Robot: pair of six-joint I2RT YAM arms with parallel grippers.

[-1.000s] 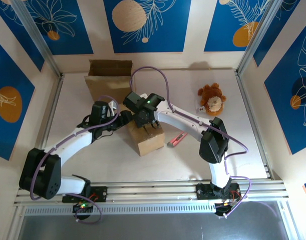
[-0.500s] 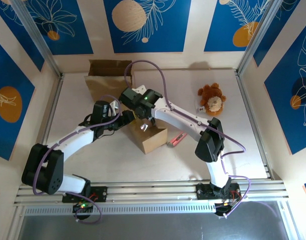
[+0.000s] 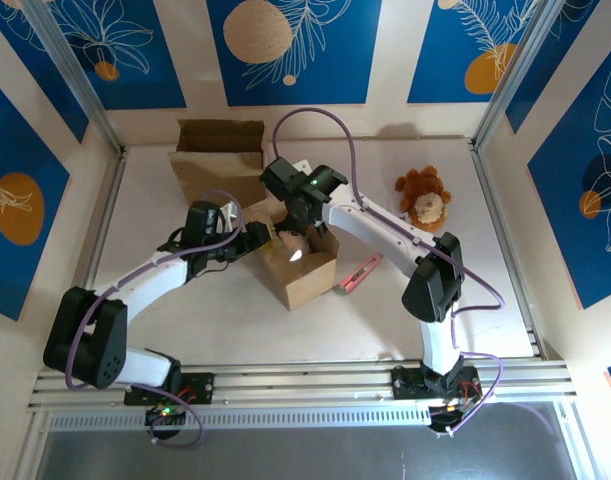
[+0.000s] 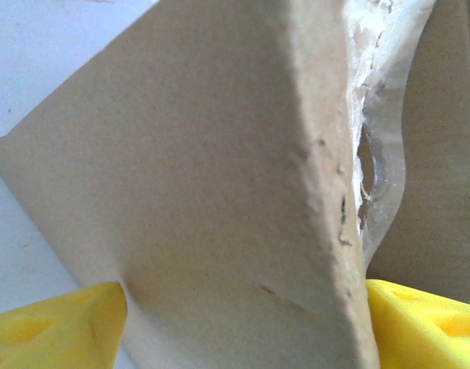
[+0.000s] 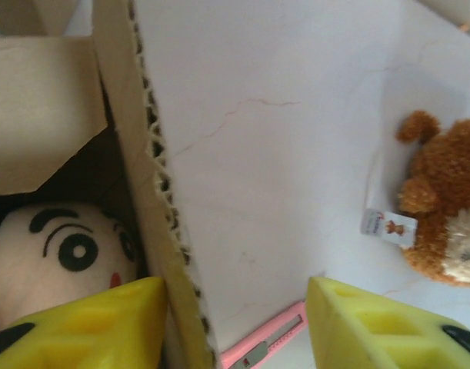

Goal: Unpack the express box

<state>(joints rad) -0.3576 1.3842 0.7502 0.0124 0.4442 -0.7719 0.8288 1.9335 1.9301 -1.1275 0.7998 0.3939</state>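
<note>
Right now we see the open box (image 3: 307,275) standing in the middle of the bench (image 3: 185,320), with a doll (image 5: 58,261) with a drawn face inside. Our right gripper (image 5: 236,307) straddles the box's wall (image 5: 154,192) with its jaws parted, one finger inside by the doll and the other outside near a pink cutter (image 5: 265,342). Our left gripper (image 4: 242,307) stands wide around a flap (image 4: 219,169); we cannot tell whether it presses.

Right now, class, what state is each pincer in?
Left pincer: astride the box; grip cannot be told.
Right pincer: open astride its wall, holding nothing.
</note>
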